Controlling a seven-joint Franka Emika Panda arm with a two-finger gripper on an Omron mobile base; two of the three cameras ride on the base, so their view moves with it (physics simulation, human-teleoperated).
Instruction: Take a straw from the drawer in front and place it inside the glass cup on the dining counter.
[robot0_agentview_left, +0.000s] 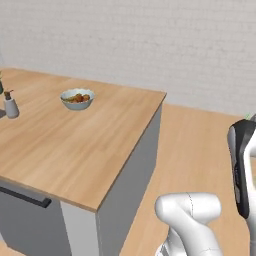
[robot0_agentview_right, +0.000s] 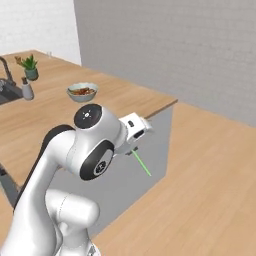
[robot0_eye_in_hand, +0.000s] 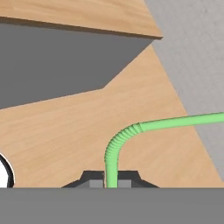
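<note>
Pinched between the two dark finger tips at the bottom of the hand view, the straw (robot0_eye_in_hand: 114, 153) rises as a bright green stem, turns through its ribbed bend and runs off to the right edge of that view. The tool (robot0_eye_in_hand: 111, 181) is closed on the straw's short end, with the jaws set tight against the stem on either side.

From the right base view, the tool (robot0_agentview_right: 134, 150) sits below the white wrist block, off the near corner of the island, and the straw (robot0_agentview_right: 141, 163) slants down and to the right from it, over the grey side panel of the island. Below it lies the light wood floor (robot0_agentview_right: 200, 200).

Further out, the dining worktop (robot0_agentview_left: 75, 145) spreads as a broad light wood top on a grey base. On it stands a pale bowl (robot0_agentview_left: 77, 99) with brown food inside, well apart from the tool. Beyond the bowl, near the far left, a small soap dispenser with a dark pump top (robot0_agentview_left: 10, 106) stands upright. In the right base view a little potted plant (robot0_agentview_right: 30, 66) sits behind it, beside a dark sink (robot0_agentview_right: 7, 91) with a curved tap.
</note>
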